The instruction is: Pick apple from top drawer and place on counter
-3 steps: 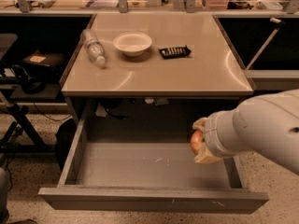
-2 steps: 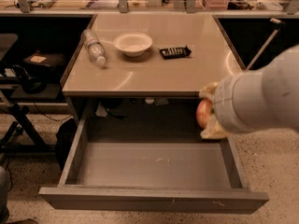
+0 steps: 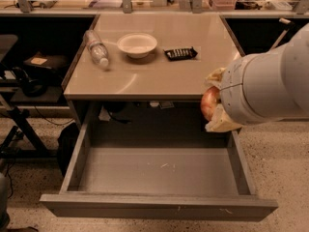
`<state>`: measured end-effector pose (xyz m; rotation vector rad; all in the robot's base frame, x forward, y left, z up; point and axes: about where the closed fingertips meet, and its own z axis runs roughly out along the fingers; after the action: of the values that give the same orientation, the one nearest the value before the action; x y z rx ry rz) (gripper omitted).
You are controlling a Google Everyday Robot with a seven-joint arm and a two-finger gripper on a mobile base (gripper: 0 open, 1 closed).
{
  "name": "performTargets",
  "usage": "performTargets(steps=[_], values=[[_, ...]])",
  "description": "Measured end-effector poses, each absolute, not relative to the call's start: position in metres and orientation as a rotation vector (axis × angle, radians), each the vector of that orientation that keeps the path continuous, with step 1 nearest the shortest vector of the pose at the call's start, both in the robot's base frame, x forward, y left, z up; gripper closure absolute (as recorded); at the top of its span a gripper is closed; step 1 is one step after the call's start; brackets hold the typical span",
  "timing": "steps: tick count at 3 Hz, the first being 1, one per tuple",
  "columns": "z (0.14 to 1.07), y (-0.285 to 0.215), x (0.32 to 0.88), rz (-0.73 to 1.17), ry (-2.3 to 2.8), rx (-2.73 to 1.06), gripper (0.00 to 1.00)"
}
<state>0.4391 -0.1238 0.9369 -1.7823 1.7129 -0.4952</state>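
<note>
The top drawer [image 3: 159, 208] stands pulled open under the counter, its grey inside bare. My gripper [image 3: 212, 100] is shut on the apple [image 3: 208, 103], a red and yellowish fruit held between the pale fingers [image 3: 218, 123]. It hangs above the drawer's right rear part, well higher than the front right edge of the counter [image 3: 145, 76]. My big white arm hides the rest of the hand.
On the counter lie a clear plastic bottle [image 3: 96, 48] on its side at the left, a white bowl [image 3: 137, 44] in the middle and a black flat packet [image 3: 180, 53] right of it. Dark shelves and cables stand to the left.
My gripper has lifted the apple up out of the drawer, from near the drawer's right side to well above the counter's edge.
</note>
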Motion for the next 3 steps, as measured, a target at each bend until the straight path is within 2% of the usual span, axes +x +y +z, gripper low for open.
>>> performTargets(steps=[1,3], values=[[0.959,-0.116,0.462,-0.517,1.634,-1.809,1.00],[0.950,-0.119,0.583,-0.491,1.581,-2.062,1.00]])
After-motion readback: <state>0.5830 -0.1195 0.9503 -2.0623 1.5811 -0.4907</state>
